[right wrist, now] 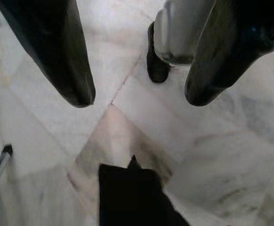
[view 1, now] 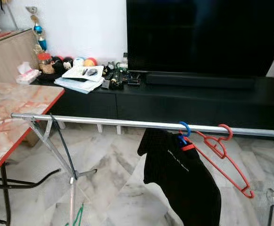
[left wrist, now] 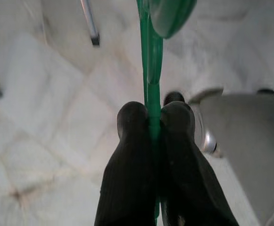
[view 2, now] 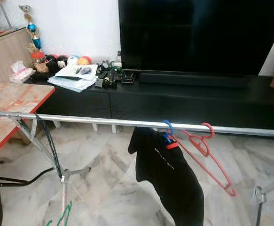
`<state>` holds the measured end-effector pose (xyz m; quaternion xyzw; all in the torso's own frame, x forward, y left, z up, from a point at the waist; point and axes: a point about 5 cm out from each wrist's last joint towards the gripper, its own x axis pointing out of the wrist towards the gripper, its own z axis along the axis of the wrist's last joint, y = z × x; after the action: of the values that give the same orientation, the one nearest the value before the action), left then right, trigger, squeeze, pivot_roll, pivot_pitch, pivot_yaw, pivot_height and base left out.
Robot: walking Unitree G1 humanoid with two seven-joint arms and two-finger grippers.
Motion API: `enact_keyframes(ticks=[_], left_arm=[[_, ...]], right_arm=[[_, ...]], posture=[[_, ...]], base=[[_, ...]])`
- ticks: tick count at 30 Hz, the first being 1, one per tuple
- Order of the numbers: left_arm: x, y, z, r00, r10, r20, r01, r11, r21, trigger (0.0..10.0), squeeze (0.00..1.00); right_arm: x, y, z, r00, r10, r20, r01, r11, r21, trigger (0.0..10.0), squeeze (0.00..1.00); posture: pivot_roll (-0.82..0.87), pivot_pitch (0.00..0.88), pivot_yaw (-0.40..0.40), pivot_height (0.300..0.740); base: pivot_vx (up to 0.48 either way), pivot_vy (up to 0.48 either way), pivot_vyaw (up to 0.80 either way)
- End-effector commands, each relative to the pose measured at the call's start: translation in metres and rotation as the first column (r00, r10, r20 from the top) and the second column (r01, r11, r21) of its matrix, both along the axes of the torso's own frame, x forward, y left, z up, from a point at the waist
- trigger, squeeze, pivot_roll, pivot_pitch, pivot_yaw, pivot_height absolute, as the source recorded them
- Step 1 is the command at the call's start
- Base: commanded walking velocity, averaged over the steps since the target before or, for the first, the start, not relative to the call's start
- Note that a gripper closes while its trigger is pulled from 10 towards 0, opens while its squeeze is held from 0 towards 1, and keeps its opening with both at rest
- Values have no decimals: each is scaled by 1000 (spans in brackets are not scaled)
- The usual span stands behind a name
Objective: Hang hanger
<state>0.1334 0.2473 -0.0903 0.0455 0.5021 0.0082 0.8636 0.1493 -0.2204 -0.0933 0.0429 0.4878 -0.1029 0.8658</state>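
left claw (left wrist: 152,123) clamped on green hanger (left wrist: 151,61), hook cut off, right claw (right wrist: 139,96) spread apart above marble floor (right wrist: 212,155)

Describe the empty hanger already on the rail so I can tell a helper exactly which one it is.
Find the silver rail running across in front of the black TV cabinet. Toward its right stretch a black shirt hangs on a blue hanger; just right of that hangs the red hanger. It is bare plastic, tilted, and carries no clothing.

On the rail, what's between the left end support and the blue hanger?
Bare rail in the left eye view; the blue hanger carries the black shirt, with the red hanger beyond.
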Motion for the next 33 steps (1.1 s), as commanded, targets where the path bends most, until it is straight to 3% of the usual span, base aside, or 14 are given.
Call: enact_keyframes(ticks=[1, 13, 33], left_arm=[[-3, -3, -2, 1000, -2, -16, 2, 1000, -5, 10000, 0], [-1, -6, -2, 1000, 22, -10, -22, 1000, -7, 10000, 0], [3, -11, -2, 1000, 26, 2, -26, 1000, -13, 10000, 0]], right_arm=[[-7, -4, -2, 1000, 8, -27, -8, 1000, -13, 10000, 0], [-5, -6, -1, 1000, 6, -18, -7, 1000, -7, 10000, 0], [-3, -10, 1, 1000, -3, -16, 3, 1000, 2, 10000, 0]], posture=[[148, 0, -16, 740], [156, 0, -33, 740], [155, 0, -29, 740]], base=[[0, -469, 0], [0, -449, 164], [0, 0, 0]])
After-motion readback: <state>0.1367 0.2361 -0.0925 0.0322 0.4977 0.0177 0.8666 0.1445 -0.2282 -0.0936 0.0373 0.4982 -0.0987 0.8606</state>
